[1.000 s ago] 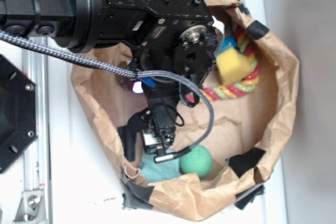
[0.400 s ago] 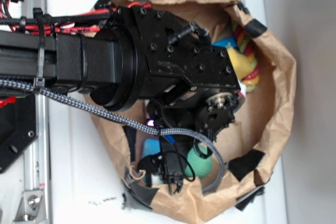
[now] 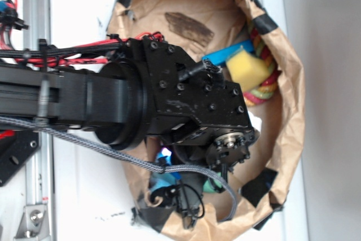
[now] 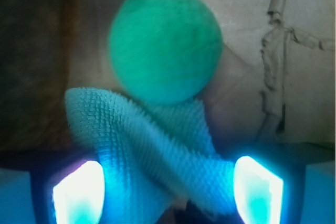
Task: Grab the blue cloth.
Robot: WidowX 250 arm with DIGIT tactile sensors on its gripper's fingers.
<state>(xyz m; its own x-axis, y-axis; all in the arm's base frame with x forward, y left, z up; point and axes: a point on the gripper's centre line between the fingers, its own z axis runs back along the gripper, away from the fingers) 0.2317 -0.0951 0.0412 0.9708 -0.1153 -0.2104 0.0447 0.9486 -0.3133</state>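
The blue cloth point(image 4: 157, 150) is a pale teal fuzzy piece, rumpled, lying between my two glowing fingers point(image 4: 79, 192). My gripper point(image 4: 168, 190) is open, its fingers standing wide on either side of the cloth. Just beyond the cloth rests the green ball point(image 4: 165, 51), touching its far edge. In the exterior view my gripper point(image 3: 186, 204) reaches down inside the paper bag near its front wall. A bit of the blue cloth point(image 3: 161, 182) and the green ball point(image 3: 213, 186) show beside it; the arm hides the rest.
The brown paper bag point(image 3: 287, 83) with black tape patches surrounds everything. At its far right lie a yellow sponge point(image 3: 245, 67), a bright blue block point(image 3: 223, 56) and a coloured rope toy point(image 3: 265, 86). A dark brown piece point(image 3: 189, 26) lies at the back.
The arm has moved toward the front of the bag, uncovering the back of its inside. The gripper has dropped toward the front wall, over the cloth. The bag has shifted a little.
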